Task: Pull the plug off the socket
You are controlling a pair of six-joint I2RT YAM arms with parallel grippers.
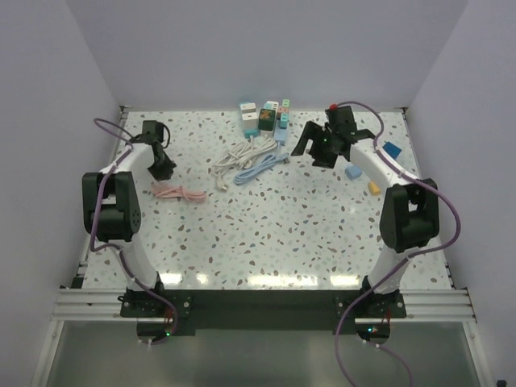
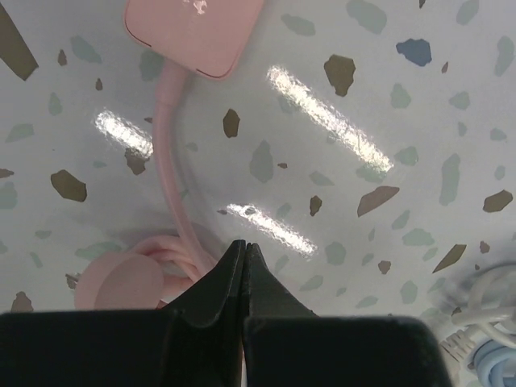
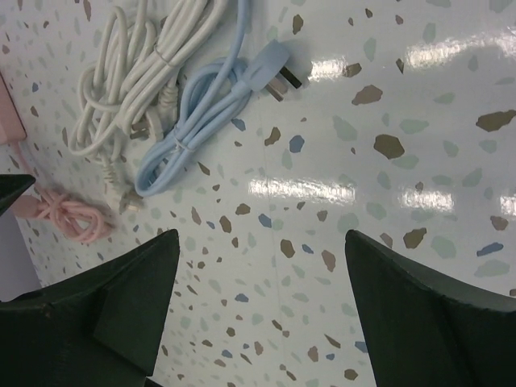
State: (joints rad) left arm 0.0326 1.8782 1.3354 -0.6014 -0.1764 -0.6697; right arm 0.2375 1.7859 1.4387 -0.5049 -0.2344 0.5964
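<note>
Several small socket blocks (image 1: 266, 118) stand in a row at the table's back middle. A blue cable (image 1: 262, 165) lies in front of them; its plug (image 3: 278, 68) lies free on the table with bare prongs. A white cable (image 1: 235, 155) lies beside it. A pink cable (image 1: 179, 192) lies at the left, and its pink block (image 2: 193, 28) shows in the left wrist view. My left gripper (image 1: 163, 168) is shut and empty just above the pink cable's coil (image 2: 129, 278). My right gripper (image 1: 316, 150) is wide open and empty above bare table, right of the blue cable.
A blue block (image 1: 393, 150), a light blue block (image 1: 352, 172) and a yellow block (image 1: 374, 187) lie near the right arm. White walls close in the table on three sides. The white cable (image 3: 129, 81) and pink cable (image 3: 68, 214) show in the right wrist view.
</note>
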